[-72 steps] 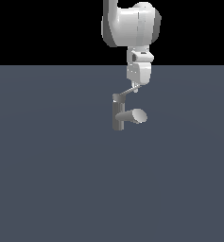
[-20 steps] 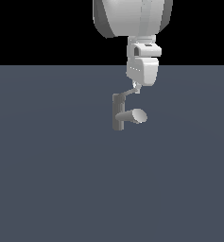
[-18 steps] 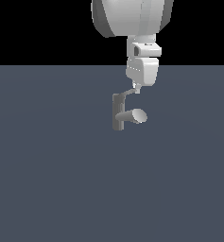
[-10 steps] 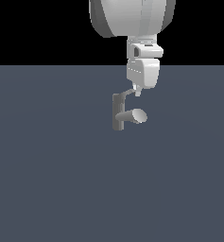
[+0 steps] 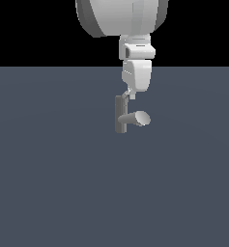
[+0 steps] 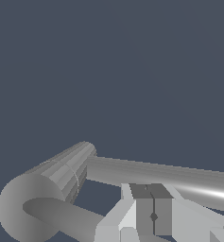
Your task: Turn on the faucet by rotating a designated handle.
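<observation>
Above the faucet (image 5: 121, 115), the arm is hanging straight down from the top edge of the exterior view, w/ its bulky white upper body cut off by the frame and the narrower wrist section pointing downward. The gripper (image 5: 130, 94) is sitting at the faucet's top, just off toward the exterior view's right of the upright body, right where the thin handle (image 5: 125, 93) is sticking out aslant from the cap. Fingertips and handle are overlapping in that view; can't tell whether they're touching. In the wrist view two light-grey fingers are showing close against the faucet's cylinders, closed together with their pads meeting, so nothing is being clamped. Below the handle, the thick round-ended spout (image 5: 136, 118) is pointing toward the exterior view's right. The faucet is standing on a flat, dark blue-grey floor (image 5: 53, 178); behind it the background is plain black.
</observation>
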Motion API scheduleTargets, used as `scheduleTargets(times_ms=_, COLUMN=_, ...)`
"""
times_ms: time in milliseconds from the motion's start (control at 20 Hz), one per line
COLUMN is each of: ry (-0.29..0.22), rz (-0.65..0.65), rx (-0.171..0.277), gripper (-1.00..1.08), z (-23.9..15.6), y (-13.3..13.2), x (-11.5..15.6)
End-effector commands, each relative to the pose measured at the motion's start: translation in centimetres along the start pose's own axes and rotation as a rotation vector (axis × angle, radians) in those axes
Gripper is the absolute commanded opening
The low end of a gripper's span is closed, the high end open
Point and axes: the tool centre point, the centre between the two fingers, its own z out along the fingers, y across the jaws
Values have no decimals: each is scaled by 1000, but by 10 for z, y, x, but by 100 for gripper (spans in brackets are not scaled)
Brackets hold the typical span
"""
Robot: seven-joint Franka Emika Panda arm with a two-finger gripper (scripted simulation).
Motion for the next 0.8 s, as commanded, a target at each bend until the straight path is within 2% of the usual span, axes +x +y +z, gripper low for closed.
scheduleTargets(times_ms=0, ry=-13, rz=-34, rx=-22, gripper=-100, z=10, y=5, x=-38)
scheduleTargets(times_ms=100, ry=-14, rz=-34, rx=-24, gripper=-100, z=11, y=6, x=-44)
scheduleTargets(times_ms=150, ry=0, rz=7, rx=0, gripper=-100, z=0, y=2, x=-12)
scheduleTargets(times_ms=750, ry=-10, rz=-22, rx=-18, gripper=-100, z=9, y=-27, x=-75)
